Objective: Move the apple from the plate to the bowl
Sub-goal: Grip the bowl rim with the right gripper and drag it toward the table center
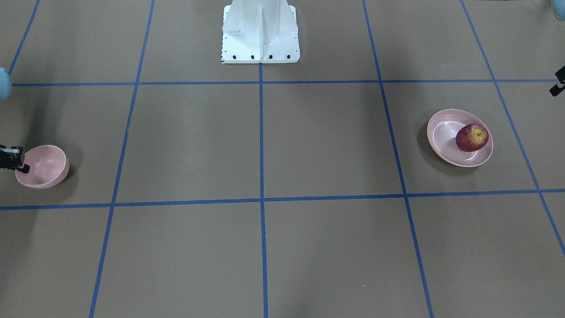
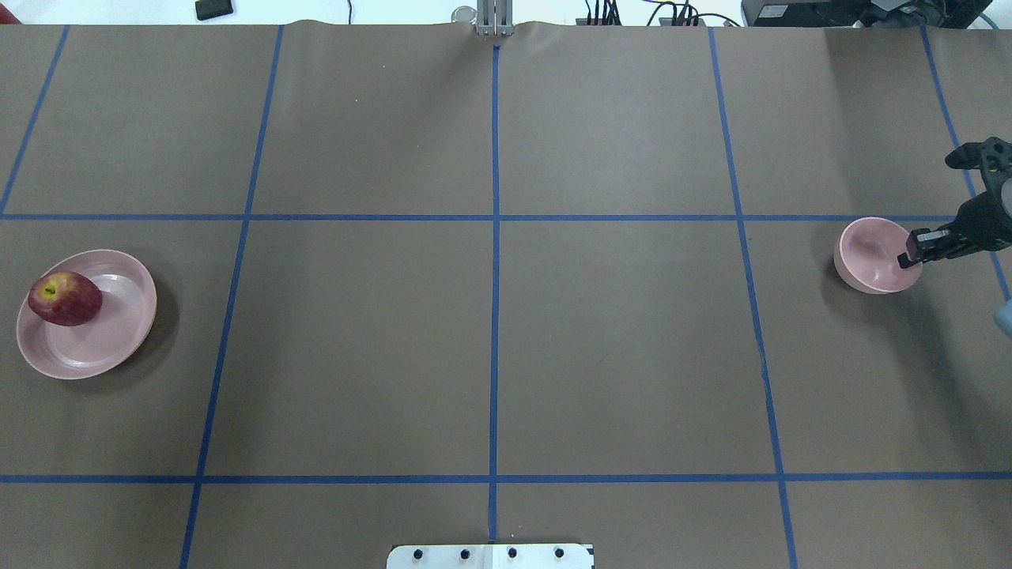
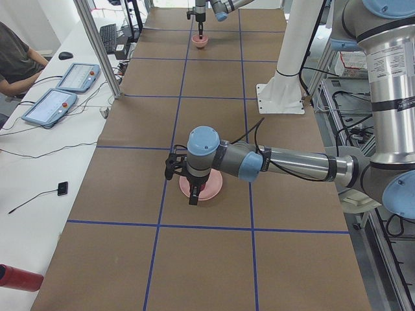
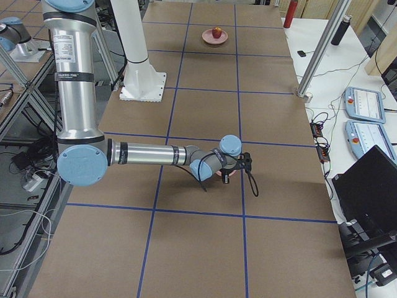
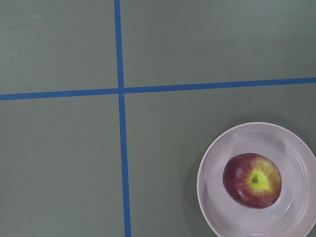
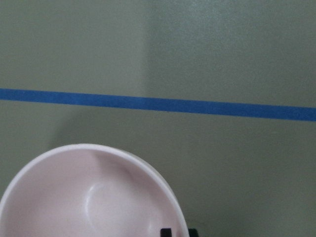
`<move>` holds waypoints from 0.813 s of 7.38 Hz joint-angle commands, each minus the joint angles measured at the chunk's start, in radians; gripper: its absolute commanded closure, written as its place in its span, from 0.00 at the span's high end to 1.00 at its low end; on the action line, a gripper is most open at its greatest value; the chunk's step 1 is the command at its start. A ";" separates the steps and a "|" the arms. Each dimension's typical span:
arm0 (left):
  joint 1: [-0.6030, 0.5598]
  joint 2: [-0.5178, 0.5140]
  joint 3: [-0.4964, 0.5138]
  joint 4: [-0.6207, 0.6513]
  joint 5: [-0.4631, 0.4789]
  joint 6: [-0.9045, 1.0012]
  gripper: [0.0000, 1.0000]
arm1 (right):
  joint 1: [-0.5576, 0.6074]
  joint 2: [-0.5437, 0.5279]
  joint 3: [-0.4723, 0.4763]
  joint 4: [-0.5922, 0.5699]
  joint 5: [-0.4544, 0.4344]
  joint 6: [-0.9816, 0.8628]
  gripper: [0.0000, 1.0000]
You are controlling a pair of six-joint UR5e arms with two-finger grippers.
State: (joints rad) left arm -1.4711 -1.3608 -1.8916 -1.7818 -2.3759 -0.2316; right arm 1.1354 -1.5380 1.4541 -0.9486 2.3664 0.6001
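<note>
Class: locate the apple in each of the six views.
Front-facing: apple at right.
Overhead: apple far left.
Exterior left: centre, behind left arm, unclear.
Exterior right: apple top centre.
Left wrist: apple lower right.
Right wrist: absent.
Landmark: plate under it.

Dark red apple, pale pink plate

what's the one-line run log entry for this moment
apple: on plate | bowl: empty | right pincer: at bowl rim, grip unclear | left pincer: apart from plate, state unclear
</note>
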 commanded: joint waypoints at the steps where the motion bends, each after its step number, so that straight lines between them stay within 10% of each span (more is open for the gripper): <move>1: 0.000 0.000 0.000 -0.001 0.000 0.000 0.98 | 0.010 -0.030 0.096 -0.010 0.051 0.012 0.00; 3: 0.000 0.000 -0.001 -0.001 0.000 0.000 0.98 | -0.024 -0.010 0.204 0.002 0.054 0.427 0.00; 6: 0.000 0.002 0.003 0.002 0.000 0.000 0.98 | -0.372 0.187 0.310 -0.042 -0.235 0.937 0.00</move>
State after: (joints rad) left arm -1.4711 -1.3596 -1.8908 -1.7808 -2.3761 -0.2316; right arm 0.9220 -1.4611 1.7421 -0.9647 2.2564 1.3316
